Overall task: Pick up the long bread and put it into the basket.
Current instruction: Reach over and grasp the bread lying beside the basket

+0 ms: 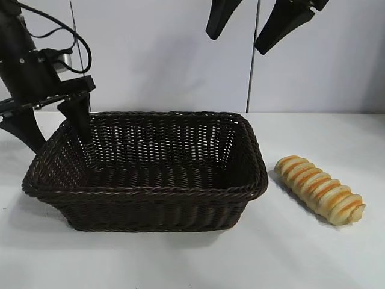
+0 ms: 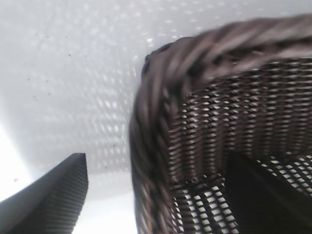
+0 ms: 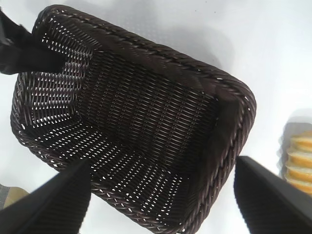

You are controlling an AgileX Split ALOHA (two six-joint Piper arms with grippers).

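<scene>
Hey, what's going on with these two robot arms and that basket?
The long bread still lies on the table, right of the empty basket. The left tool straddles the basket's left rim, fingers open, holding nothing. The right tool hangs open high above the basket. Nothing is picked up yet.

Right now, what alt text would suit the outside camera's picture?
An empty dark wicker basket sits on a white table, a striped long bread lying just outside it. The left gripper straddles its rim; the right gripper hangs above.
</scene>
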